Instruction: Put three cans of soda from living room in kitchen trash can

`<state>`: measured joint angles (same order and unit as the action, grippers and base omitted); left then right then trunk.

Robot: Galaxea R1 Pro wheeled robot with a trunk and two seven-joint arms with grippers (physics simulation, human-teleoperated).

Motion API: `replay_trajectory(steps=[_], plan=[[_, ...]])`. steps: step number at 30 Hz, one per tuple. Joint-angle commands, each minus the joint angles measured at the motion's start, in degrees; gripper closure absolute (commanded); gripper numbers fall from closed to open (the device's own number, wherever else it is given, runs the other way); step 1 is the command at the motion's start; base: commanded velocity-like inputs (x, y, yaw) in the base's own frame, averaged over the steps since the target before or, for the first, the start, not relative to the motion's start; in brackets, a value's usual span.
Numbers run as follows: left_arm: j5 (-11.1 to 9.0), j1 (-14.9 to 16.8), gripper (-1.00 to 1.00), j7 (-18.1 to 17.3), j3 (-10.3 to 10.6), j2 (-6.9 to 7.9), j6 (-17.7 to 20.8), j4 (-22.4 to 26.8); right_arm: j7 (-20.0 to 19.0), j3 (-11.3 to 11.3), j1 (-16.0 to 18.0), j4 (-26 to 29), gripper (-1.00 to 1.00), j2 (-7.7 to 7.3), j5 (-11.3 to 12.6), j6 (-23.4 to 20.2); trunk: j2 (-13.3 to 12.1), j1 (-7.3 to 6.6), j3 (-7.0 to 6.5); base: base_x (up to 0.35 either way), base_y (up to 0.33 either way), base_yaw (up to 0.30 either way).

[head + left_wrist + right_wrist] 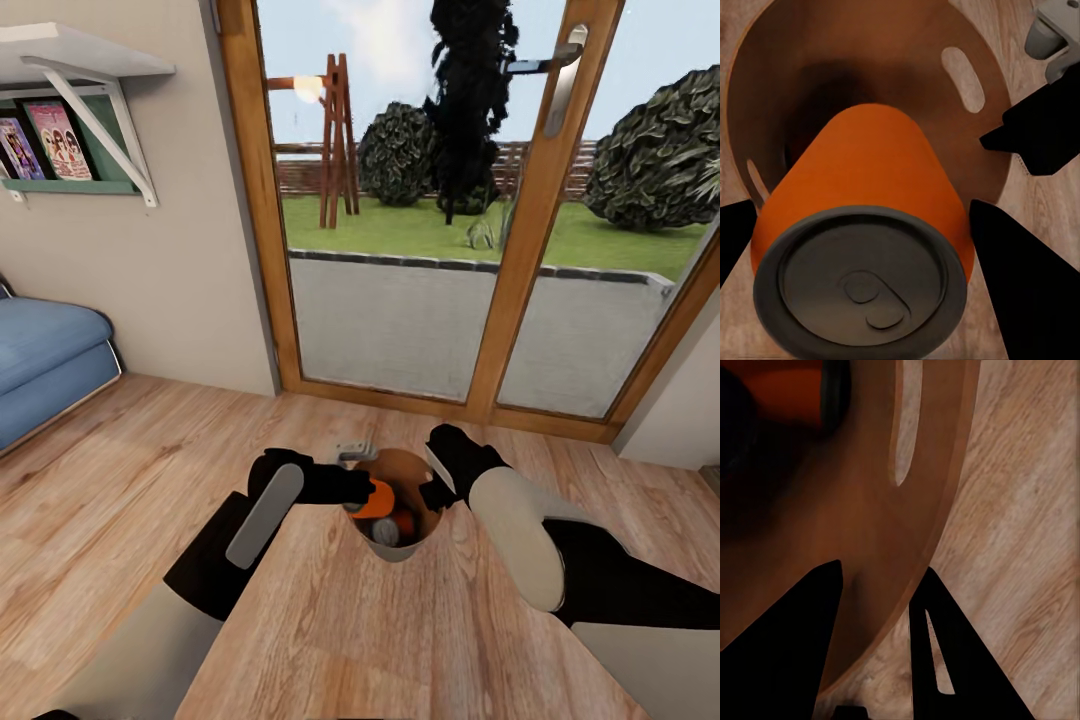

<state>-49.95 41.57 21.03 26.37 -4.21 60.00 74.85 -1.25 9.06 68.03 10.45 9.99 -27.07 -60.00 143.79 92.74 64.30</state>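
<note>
Basically holding an orange soda can with a dark grey top (862,225) pinched in the left gripper (372,495) over the round copper-brown bin (432,522), right gripper (437,492) clamped on its rim, probably to steady it.

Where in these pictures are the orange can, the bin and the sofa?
orange can (862,180), left wrist view, on its orange side.
bin (881,532), right wrist view, on its brown wall.
sofa (45,355), head view, on the blue seat cushion.

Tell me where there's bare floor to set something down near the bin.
Free: wood-plank floor between the blue sofa and the left gripper; also the strip before the glass doors. Crowded: the copper-brown bin, gripped by the right gripper, orange can over its mouth.
</note>
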Motion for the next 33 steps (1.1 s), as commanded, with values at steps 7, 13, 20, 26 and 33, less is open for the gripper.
replay_trajectory(steps=[7, 13, 20, 26, 33], plan=[[-0.01, 0.00, 1.00, -0.09, 0.00, -0.01, -1.30, -0.54, -0.23, 0.34, -0.07, -0.17, 1.00, 0.01, 0.96, 0.00, 0.01, -0.01, -0.01, 0.000, 0.000, 0.000], [0.07, 0.00, 1.00, -0.10, 0.07, -0.07, -1.77, -0.58, -0.29, 0.29, -0.09, -1.26, 1.00, 0.01, 0.97, 0.00, 0.01, -0.01, -0.01, 0.000, 0.000, 0.000], [0.11, 0.02, 1.00, -0.10, 0.07, -0.23, -1.95, -0.58, -0.43, 0.26, -0.09, -3.20, 1.00, 0.01, 0.97, 0.00, 0.01, -0.01, -0.01, 0.000, 0.000, 0.000], [0.11, 0.08, 1.00, -0.04, 0.09, -0.35, -1.99, -0.58, -0.50, 0.26, -0.09, -4.15, 1.00, 0.01, 0.97, 0.00, 0.01, -0.01, -0.01, 0.000, 0.000, 0.000], [0.08, 0.09, -1.00, -0.09, 0.09, -0.75, -2.01, -0.51, -0.62, 0.26, -0.09, -5.20, 1.00, 0.01, 0.98, 0.00, 0.01, -0.01, -0.01, 0.000, 0.000, 0.000]])
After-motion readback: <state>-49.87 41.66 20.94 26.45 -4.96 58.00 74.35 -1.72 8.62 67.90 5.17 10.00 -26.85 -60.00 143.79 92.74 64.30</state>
